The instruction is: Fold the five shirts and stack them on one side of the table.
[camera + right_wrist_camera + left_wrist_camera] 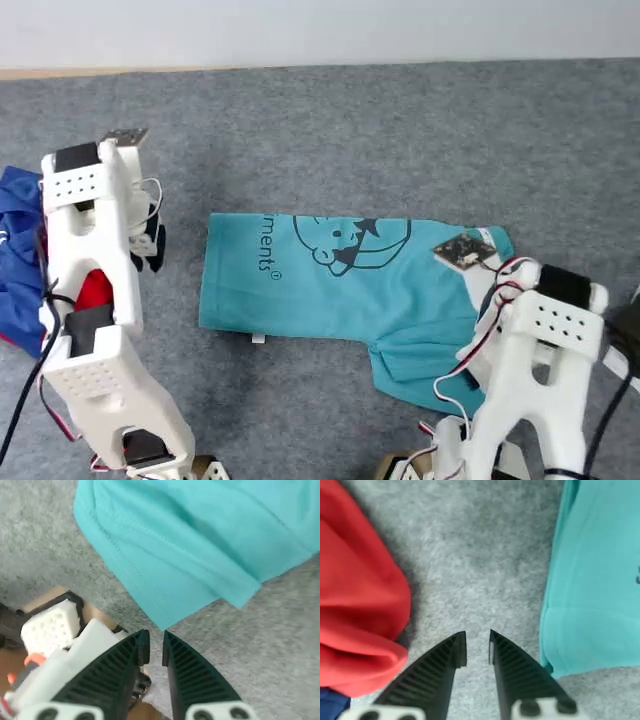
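Observation:
A teal shirt (pixel 320 290) with a dark print lies flat in the middle of the grey carpet, one sleeve folded in at its near right. My left gripper (pixel 477 647) hangs over bare carpet with only a narrow slit between its black fingers and nothing in them; a red shirt (pixel 355 595) lies on one side of it and the teal shirt's edge (pixel 595 580) on the other. My right gripper (pixel 156 642) is likewise almost closed and empty, just off the hem of the teal sleeve (pixel 200 545).
Red (pixel 95 288) and blue (pixel 20 250) shirts are bunched at the table's left edge under the left arm (pixel 90 210). The right arm (pixel 545 320) stands at the near right, its white base (pixel 50 625) close behind the gripper. Bare carpet stretches along the back.

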Robot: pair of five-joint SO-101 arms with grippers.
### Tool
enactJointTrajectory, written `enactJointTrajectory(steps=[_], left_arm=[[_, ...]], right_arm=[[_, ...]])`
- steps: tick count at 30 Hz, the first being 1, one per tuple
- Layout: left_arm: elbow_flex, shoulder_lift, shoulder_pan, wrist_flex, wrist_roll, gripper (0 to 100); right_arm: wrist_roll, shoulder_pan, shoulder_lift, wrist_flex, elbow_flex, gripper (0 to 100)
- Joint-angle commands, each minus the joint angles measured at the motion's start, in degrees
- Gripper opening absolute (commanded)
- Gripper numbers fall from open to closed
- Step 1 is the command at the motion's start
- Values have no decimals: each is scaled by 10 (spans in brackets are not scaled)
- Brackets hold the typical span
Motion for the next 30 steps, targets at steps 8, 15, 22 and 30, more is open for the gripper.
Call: enactJointTrajectory(steps=[8, 15, 22, 30], left_arm=[[-3, -33, 102, 18, -20, 80], [4, -33, 98, 18, -20, 80], [7, -31, 99, 18, -19, 80], [24, -32, 104, 18, -19, 80]], right_arm=[[-104, 57, -13, -31, 2, 152], [-119, 56, -13, -131, 67, 152], [-119, 57, -13, -188, 84, 152], [-118, 55, -12, -251, 127, 151]])
